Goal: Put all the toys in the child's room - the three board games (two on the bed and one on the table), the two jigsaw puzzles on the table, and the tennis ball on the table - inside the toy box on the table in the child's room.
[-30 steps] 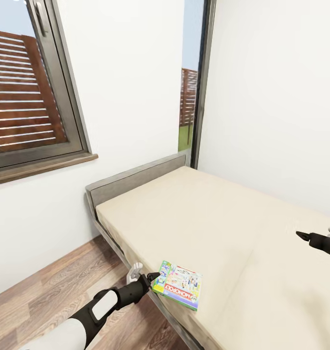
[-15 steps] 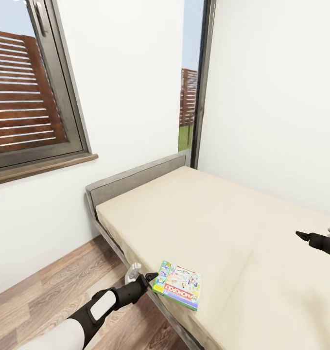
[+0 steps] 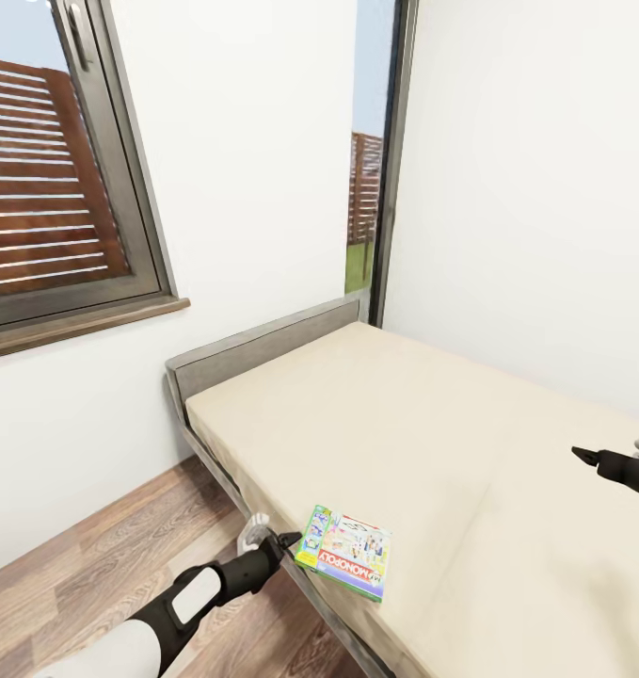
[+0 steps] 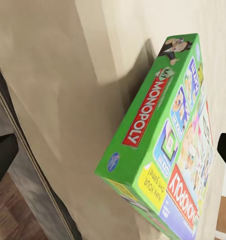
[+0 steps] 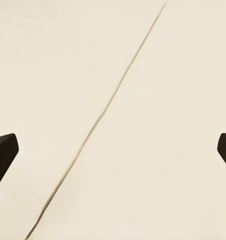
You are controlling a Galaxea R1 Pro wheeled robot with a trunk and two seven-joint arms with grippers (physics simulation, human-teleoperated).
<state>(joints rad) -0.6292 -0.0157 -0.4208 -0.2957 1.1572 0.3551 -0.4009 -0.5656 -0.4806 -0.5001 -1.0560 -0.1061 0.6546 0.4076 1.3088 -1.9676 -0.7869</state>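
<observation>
From the head camera I see the board game lying flat near the edge of the bed, a green Monopoly box. My left gripper sits just beside its near corner, out over the floor, and from here I cannot tell whether it touches the box. The left wrist camera gives me what the head view hides: the box's green side panel with the red Monopoly strip, close up, and my two dark fingertips far apart at either side of the frame, so the jaws stand wide with the box between their lines but not clamped.

My right gripper hangs over the mattress, well apart from the game. Its wrist camera shows both fingertips spread wide over bare cream sheet crossed by one thin crease.

The bed has a grey headboard against a white wall. A dark-framed window shows brown slats outside; the floor is wood plank.
</observation>
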